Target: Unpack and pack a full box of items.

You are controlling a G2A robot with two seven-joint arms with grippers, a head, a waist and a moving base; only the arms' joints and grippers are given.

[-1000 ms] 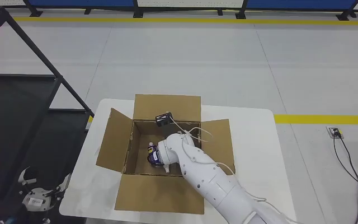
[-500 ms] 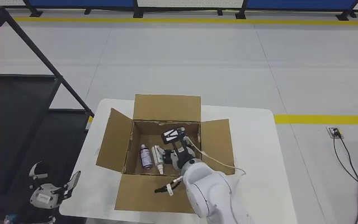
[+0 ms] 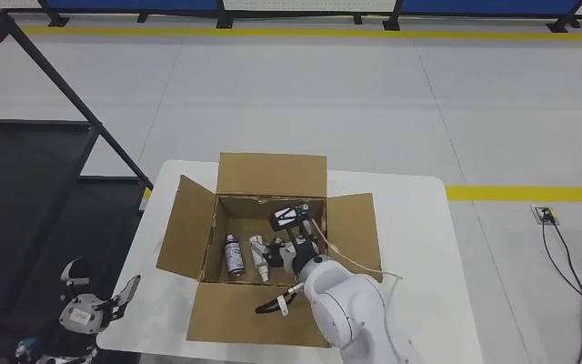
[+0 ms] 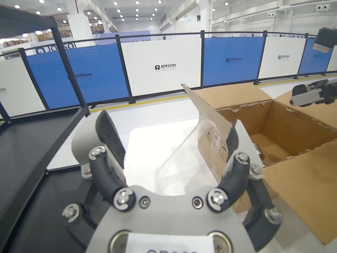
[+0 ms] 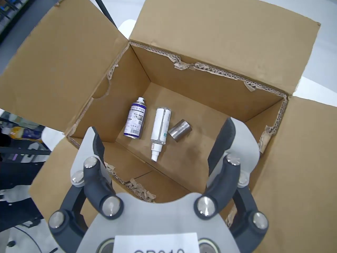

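Left gripper [image 4: 169, 119]: near left, off the tabletop's [image 3: 418, 237] near-left corner, beside black cart [image 3: 45, 200]; fingers [image 4: 109, 132] apart, nothing between.

Right gripper [image 5: 161, 127]: above open box, toward its right side, pointing nearly level toward the left; fingers [image 5: 96, 143] apart, holding nothing.

Cardboard box [image 3: 259, 314]: mid-tabletop, all four flaps folded outward, torn edges along the rim.

Contents, lying flat on box floor, left to right:
- Purple spray can [image 5: 137, 119], near left wall.
- White bottle [image 5: 160, 132], just beside the can, nozzle toward near side.
- Short metal cylinder [image 5: 180, 130], just right of the bottle, on its side.

Far: grey floor, yellow line [image 3: 509, 193], blue and white barrier panels [image 4: 163, 67].
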